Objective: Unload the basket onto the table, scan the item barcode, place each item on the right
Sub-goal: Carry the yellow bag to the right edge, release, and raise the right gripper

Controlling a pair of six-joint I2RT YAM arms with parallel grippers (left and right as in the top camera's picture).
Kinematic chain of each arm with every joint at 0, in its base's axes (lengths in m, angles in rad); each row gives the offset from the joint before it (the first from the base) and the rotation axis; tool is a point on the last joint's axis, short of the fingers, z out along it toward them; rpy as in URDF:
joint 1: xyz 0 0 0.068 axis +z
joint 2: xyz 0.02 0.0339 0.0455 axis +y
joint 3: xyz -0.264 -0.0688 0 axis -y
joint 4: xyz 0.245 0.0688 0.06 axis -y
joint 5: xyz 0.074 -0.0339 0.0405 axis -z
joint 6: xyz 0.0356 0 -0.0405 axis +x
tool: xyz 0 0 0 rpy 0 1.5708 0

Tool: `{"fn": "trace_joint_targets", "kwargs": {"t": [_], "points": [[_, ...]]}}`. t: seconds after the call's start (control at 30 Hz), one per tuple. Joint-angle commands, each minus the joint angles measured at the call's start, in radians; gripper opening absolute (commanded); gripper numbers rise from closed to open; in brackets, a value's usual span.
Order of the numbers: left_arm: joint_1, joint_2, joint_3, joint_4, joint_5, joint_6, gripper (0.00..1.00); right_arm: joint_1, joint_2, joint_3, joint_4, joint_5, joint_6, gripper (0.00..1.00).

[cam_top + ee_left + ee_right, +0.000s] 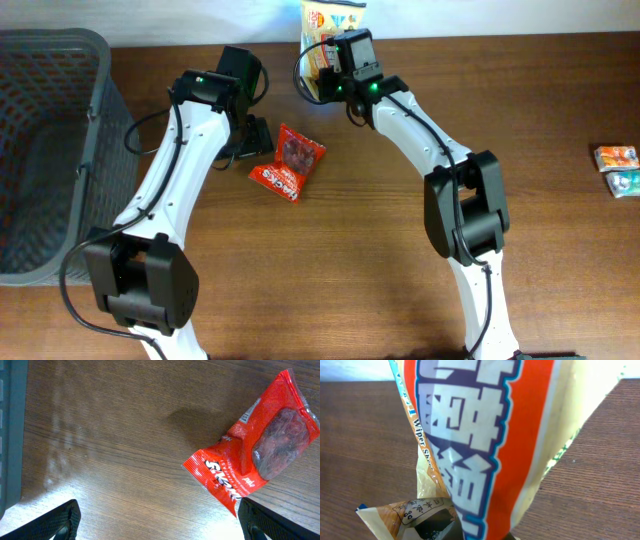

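Snack bag (pixel 322 22) sits pinched in the right gripper (pixel 335 72); left gripper (pixel 162 527) gapes wide beside red packet (pixel 260 445).

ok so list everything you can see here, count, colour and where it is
snack bag: 1, yellow and orange, far edge of table, held up by right hand
red packet: 1, red, mid table, lying flat
orange packet: 1, orange and white, right edge
teal packet: 1, teal and white, just in front of the orange one
basket: 1, grey, left side
table: 1, brown wood
left hand: 1, black, open, over bare table beside red packet
right hand: 1, black, shut on snack bag
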Motion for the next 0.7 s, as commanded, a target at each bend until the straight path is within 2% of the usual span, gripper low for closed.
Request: {"fn": "trace_joint_targets", "kwargs": {"t": [0.0, 0.1, 0.13, 0.2, 0.33, 0.47, 0.57, 0.67], "points": [[0.004, 0.002, -0.002, 0.0, 0.003, 0.012, 0.99, 0.005, -0.031, 0.04, -0.016, 0.051, 0.008, 0.04], [0.004, 0.002, -0.002, 0.0, 0.003, 0.012, 0.99, 0.0, -0.114, 0.055, -0.112, 0.231, 0.008, 0.04], [0.004, 0.002, -0.002, 0.0, 0.003, 0.012, 0.99, -0.02, -0.165, 0.055, -0.163, 0.328, 0.009, 0.04], [0.004, 0.002, -0.002, 0.0, 0.003, 0.012, 0.99, -0.084, -0.228, 0.055, -0.24, 0.395, 0.028, 0.04], [0.004, 0.002, -0.002, 0.0, 0.003, 0.012, 0.99, -0.343, -0.256, 0.053, -0.479, 0.399, 0.189, 0.04], [0.004, 0.002, -0.002, 0.0, 0.003, 0.012, 0.99, -0.631, -0.241, 0.034, -0.645, 0.392, 0.192, 0.04], [0.004, 0.002, -0.002, 0.0, 0.003, 0.012, 0.99, -0.794, -0.236, -0.022, -0.645, 0.373, 0.191, 0.04], [0.004, 0.002, -0.002, 0.0, 0.003, 0.012, 0.99, -0.886, -0.228, -0.089, -0.589, 0.297, 0.191, 0.04]]}}
